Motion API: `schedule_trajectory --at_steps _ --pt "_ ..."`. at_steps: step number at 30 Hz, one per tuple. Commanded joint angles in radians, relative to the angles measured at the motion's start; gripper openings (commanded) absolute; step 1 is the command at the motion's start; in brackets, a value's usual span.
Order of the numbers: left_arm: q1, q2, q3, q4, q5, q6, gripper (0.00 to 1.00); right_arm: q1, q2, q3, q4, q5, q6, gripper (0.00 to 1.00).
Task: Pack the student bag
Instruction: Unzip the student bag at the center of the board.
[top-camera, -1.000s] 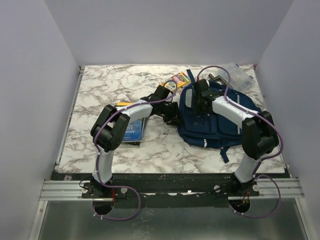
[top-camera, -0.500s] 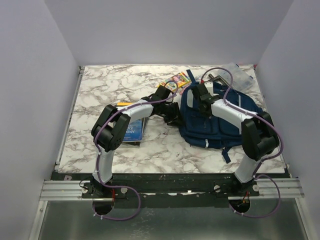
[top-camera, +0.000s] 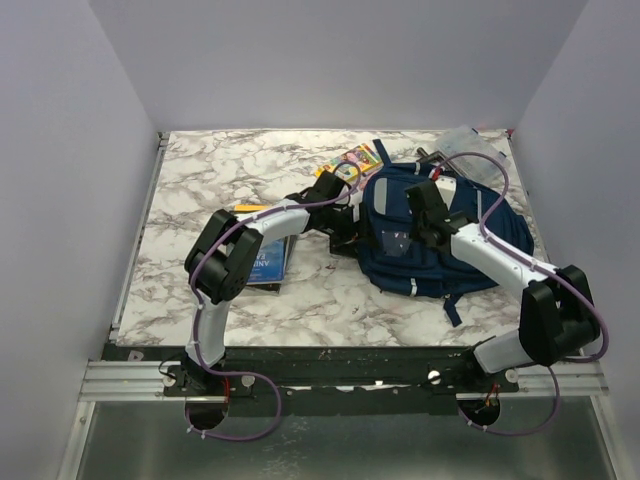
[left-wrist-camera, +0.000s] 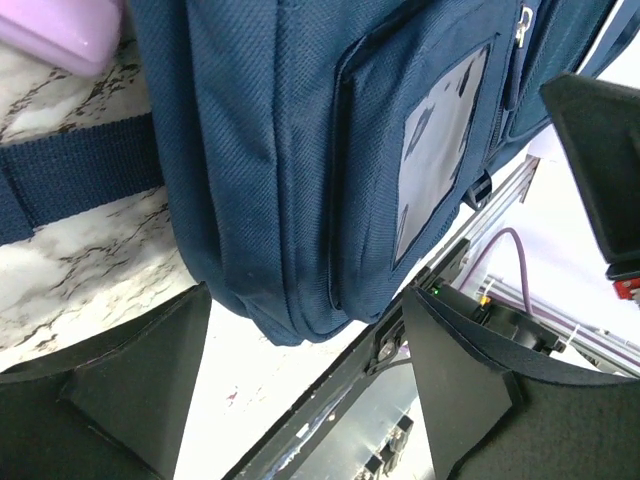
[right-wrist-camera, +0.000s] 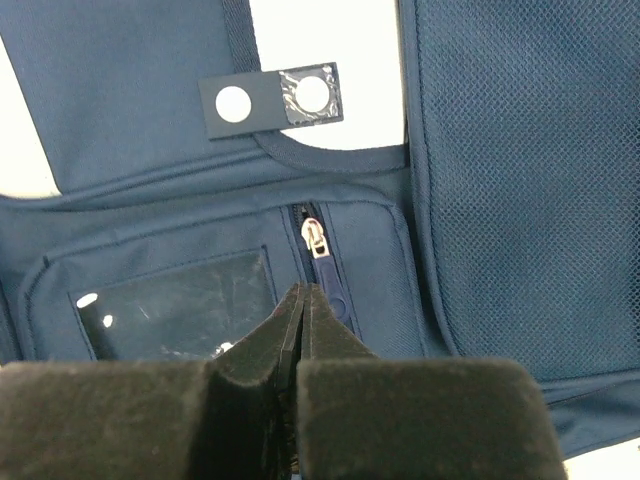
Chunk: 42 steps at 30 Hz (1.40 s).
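- The bag (top-camera: 395, 262) lies flat on the right half of the marble table (top-camera: 200, 180). Its right side is close to the table's right edge, and one strap (top-camera: 450, 305) trails toward the near edge.
- Bare marble shows at the far left and in a strip along the near edge. Pale walls close in on the left, right and far sides.
- A book (top-camera: 268, 262) lies under my left forearm. A colourful pack (top-camera: 350, 162) sits just off the bag's far-left corner, and a clear pouch (top-camera: 470, 148) sits at the table's far-right corner.
- My left arm rises to a bent elbow, then reaches right. My left pincer (left-wrist-camera: 305, 300) is released, with its fingers spread wide either side of the bag's left edge.
- My right arm bends at an elbow near the right edge and reaches left over the bag. My right pincer (right-wrist-camera: 303, 292) is clenched, tips pressed together just beside the zip pull (right-wrist-camera: 317, 240) and next to a clear window pocket (right-wrist-camera: 170, 295). I cannot tell whether anything thin is nipped.
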Motion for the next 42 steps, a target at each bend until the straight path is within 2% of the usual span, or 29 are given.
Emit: schedule_trajectory --at_steps 1,5,9,11,12,16,19,23,31,36,42 --pt "-0.015 0.036 0.041 -0.019 0.015 0.027 0.8 0.001 -0.033 -0.025 0.06 -0.02 -0.069 0.01" --pt "-0.023 0.049 0.047 -0.022 0.019 0.031 0.75 0.001 0.047 0.042 -0.088 0.026 -0.064 0.01" --pt "-0.024 0.051 0.047 -0.024 0.017 0.03 0.71 0.001 0.027 0.02 -0.109 0.043 -0.073 0.01" --pt "-0.027 0.047 0.047 -0.024 0.016 0.031 0.71 0.001 0.0 -0.001 -0.071 0.015 -0.102 0.22" --pt "-0.028 0.045 0.047 -0.024 0.015 0.033 0.72 0.0 -0.006 -0.006 -0.055 -0.012 -0.122 0.29" --pt "-0.031 0.043 0.049 -0.023 0.018 0.034 0.72 -0.002 0.02 0.01 -0.042 -0.052 -0.145 0.31" --pt "-0.034 0.043 0.048 -0.023 0.02 0.035 0.72 -0.014 0.037 0.001 -0.008 -0.078 -0.162 0.37" --pt "-0.037 0.041 0.049 -0.025 0.018 0.037 0.72 -0.047 0.044 -0.015 0.025 -0.12 -0.171 0.38" --pt "-0.037 0.033 0.053 -0.033 0.007 0.048 0.72 -0.099 0.047 -0.062 0.069 -0.175 -0.184 0.38" --pt "-0.037 -0.008 0.046 -0.046 -0.066 0.083 0.72 -0.101 0.05 -0.08 0.083 -0.214 -0.189 0.23" --pt "-0.058 -0.165 0.023 -0.038 -0.253 0.196 0.8 -0.1 0.015 -0.087 0.056 -0.23 -0.202 0.03"
